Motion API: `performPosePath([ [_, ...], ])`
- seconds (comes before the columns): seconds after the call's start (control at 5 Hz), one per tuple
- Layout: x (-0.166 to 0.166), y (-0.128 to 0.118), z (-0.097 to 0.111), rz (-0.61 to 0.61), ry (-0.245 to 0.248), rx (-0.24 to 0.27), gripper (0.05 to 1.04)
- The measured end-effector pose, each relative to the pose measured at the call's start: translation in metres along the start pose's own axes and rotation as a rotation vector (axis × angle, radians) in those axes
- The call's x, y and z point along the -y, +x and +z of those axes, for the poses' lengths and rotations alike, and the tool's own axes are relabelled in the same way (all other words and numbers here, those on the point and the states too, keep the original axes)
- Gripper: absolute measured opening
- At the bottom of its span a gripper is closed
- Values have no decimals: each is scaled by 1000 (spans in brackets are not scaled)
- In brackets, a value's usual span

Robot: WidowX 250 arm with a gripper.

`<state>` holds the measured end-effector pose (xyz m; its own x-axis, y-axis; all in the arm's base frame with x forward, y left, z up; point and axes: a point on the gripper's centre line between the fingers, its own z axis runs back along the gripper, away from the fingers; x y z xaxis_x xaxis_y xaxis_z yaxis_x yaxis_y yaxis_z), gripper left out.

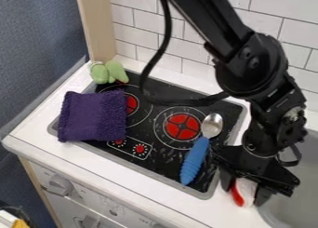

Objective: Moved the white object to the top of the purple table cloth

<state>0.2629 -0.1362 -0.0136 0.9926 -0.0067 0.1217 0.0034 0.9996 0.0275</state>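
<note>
At the lower right, between the stove and the sink, is the gripper, pointing down with its fingers closed against both sides of the white object. That object has a red edge on its left, and its upper part is hidden by the gripper. Whether it touches the counter, I cannot tell. The purple cloth lies folded over the left side of the black stove top.
A spoon with a blue handle lies on the stove, just left of the gripper. A green toy sits at the stove's back left corner. The grey sink is at the right, and a tiled wall stands behind.
</note>
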Motion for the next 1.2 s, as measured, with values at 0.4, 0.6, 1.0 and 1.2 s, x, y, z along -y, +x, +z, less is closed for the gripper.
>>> performPosePath([
  [0.4,-24,1,18,77,-19,-5,626],
  [0.6,-50,11,44,167,-41,24,626],
  [1.0,-129,34,64,397,-17,60,626],
  [1.2,-166,40,66,505,4,79,626],
])
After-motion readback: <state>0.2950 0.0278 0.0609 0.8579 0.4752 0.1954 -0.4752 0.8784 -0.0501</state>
